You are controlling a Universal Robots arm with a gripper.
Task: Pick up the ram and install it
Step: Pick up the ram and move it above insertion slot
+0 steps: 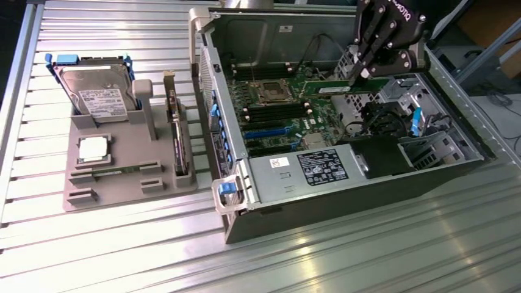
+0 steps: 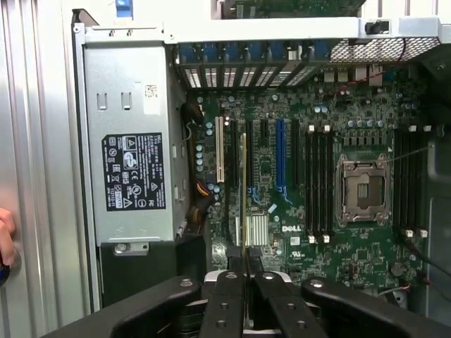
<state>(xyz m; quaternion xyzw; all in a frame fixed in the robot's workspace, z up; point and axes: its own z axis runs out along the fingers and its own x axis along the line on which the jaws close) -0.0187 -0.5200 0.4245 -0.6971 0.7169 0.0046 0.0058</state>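
Right, fingers (image 2: 227,285) clamped on the ram (image 2: 243,197), held edge-on over the motherboard (image 2: 366,260). Memory slots (image 1: 281,113) lie at eight o'clock from it in the exterior view. Likely risk: a tilted or off-slot ram jams and flexes the motherboard.

Surface (image 1: 122,256): you have pale silver metal, ribbed in long parallel slats.
Holder tray (image 1: 158,140): plain mid grey all over.
Hard drive (image 1: 97,97): silver, with a white label in dark print; you'll see a blue frame round it.
Processor (image 1: 94,148): silvery white.
Case (image 1: 350,201): dark grey, with a blue latch (image 1: 228,190) at the corner.
Power supply (image 2: 134,91): light grey metal; its label is black with white print.
Motherboard (image 2: 366,260): green, dotted with small silver and black parts.
Memory slots (image 2: 320,183): black, tipped with white clips.
Expansion slots: one blue (image 2: 280,155), one white (image 2: 219,151).
Ram (image 2: 244,197): you see it edge-on, a thin yellowish-green line.
End effector (image 2: 244,266): black.
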